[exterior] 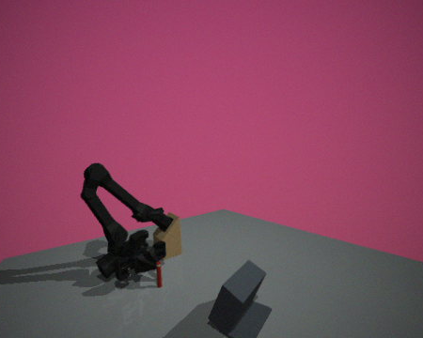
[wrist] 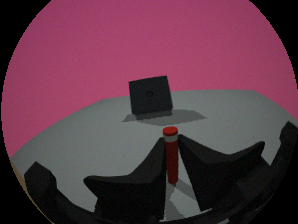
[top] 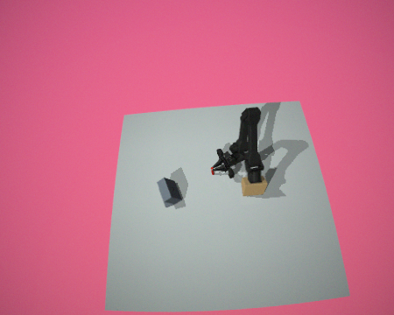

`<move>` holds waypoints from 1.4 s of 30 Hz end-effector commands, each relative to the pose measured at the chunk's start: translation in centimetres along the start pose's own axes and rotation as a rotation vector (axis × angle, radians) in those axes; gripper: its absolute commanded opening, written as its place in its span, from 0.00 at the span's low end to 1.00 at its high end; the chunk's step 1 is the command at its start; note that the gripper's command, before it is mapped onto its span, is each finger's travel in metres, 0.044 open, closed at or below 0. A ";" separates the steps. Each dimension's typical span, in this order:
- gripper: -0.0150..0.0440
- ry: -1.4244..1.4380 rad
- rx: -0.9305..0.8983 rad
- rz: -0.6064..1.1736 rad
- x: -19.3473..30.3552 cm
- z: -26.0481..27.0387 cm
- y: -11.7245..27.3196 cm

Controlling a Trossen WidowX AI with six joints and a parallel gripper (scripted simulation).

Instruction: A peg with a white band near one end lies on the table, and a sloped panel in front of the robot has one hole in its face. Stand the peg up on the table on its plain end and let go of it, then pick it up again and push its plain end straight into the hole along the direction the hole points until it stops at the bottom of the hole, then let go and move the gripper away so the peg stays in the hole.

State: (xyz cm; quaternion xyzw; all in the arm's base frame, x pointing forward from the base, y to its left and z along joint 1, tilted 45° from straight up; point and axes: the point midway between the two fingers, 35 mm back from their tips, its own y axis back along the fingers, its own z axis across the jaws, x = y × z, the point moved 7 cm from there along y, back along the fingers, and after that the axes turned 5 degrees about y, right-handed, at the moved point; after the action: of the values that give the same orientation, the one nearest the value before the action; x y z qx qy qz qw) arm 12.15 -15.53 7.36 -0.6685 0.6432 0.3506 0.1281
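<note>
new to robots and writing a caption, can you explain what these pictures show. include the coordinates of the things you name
The machine is one black robot arm ending in a two-fingered gripper [top: 214, 170] [exterior: 159, 260] [wrist: 170, 140]. One picture looks down from above, one comes from off to the side, and one looks out past the fingers from the arm's wrist. The gripper holds a red peg [top: 212, 171] [exterior: 159, 277] [wrist: 172, 155] upright, its white band near the top. On the grey table [top: 214, 254] [exterior: 315, 263] [wrist: 100, 135] are a dark sloped panel [top: 172, 192] [exterior: 237, 293] [wrist: 151, 104] and a tan block [top: 254, 189] [exterior: 175, 241] beside the arm.

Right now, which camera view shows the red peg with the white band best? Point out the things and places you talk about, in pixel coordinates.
The wrist view: the red peg with the white band [top: 212, 171] [exterior: 159, 276] [wrist: 172, 157] shows there nearly whole, band included. The exterior view shows it small but upright; the top view, only a red speck.
</note>
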 end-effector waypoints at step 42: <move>1.00 -0.001 0.000 -0.001 0.0 0.0 0.0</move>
State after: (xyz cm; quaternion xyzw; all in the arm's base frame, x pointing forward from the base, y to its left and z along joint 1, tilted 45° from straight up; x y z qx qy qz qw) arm 12.15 -15.54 7.35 -0.6686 0.6429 0.3508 0.1288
